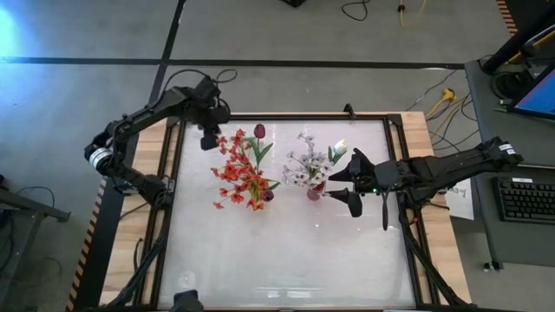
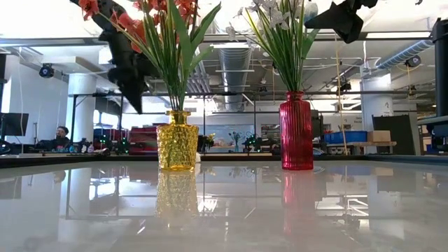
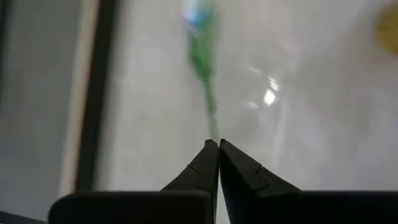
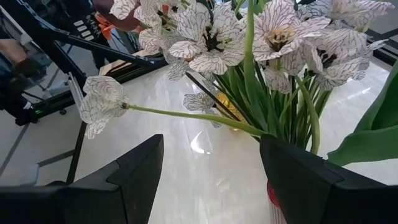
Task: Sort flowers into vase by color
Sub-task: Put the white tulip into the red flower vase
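A yellow vase (image 2: 176, 140) holds red-orange sprays (image 1: 238, 173) and a dark red tulip (image 1: 259, 131). A red vase (image 2: 297, 129) holds white blossoms (image 1: 308, 163); their stems stick into its neck. My left gripper (image 1: 211, 137) is near the table's far left, beside the red-orange sprays, shut on nothing. My right gripper (image 1: 345, 184) hovers open and level just right of the white bunch. Its fingers (image 4: 211, 180) stand apart from the flowers, and one white blossom (image 4: 102, 102) leans out in front of them. My left gripper holds nothing between its two shut fingertips; a thin green stem is beyond them. The stem runs away from the tips, lengthwise with the fingers. Its far end is blurred, and I cannot tell which flower it belongs to.
The white table top (image 1: 286, 251) is bare on its near half. Dark frame rails (image 1: 169, 173) run along its left and right sides. Behind the table in the low view lies a workshop with a seated person (image 2: 61, 134) far off.
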{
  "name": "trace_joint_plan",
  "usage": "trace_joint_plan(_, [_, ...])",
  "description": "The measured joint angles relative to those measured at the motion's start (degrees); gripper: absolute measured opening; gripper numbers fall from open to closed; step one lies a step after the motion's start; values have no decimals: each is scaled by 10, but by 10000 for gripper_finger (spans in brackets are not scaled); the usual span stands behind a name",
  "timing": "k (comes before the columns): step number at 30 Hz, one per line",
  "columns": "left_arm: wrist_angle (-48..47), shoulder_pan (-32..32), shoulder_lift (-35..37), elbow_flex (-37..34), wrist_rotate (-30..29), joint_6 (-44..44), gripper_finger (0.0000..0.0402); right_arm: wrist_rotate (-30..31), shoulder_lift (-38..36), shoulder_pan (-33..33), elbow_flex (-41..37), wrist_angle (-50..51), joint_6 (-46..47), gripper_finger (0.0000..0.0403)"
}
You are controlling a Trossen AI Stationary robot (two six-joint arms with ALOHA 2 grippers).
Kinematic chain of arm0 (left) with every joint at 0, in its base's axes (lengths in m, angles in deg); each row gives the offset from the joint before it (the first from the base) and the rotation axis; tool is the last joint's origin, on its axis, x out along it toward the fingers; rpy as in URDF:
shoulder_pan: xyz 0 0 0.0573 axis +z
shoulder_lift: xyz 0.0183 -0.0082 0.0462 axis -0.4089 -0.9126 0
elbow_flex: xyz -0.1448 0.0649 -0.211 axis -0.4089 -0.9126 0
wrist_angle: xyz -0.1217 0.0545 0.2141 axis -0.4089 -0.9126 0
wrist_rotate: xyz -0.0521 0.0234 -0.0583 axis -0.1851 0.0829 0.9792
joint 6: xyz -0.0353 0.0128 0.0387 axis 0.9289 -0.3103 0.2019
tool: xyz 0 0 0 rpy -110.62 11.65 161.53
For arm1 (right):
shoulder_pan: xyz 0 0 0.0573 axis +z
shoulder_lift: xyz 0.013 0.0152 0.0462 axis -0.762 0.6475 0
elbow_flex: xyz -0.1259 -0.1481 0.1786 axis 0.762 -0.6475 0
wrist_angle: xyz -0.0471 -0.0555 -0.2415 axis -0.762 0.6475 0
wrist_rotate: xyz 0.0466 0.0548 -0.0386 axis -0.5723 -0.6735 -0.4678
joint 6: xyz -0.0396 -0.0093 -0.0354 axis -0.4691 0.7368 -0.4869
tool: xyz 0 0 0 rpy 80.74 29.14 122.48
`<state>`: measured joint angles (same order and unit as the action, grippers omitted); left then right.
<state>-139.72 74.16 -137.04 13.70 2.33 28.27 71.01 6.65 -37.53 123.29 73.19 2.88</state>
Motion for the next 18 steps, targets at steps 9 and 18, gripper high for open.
trace_joint_plan(9, [-25,-7,-7,-51,3,86,0,-1,0,0,0,0,0,258])
trace_joint_plan(18, [173,-7,-33,-131,3,82,84,-1,0,0,0,0,0,258])
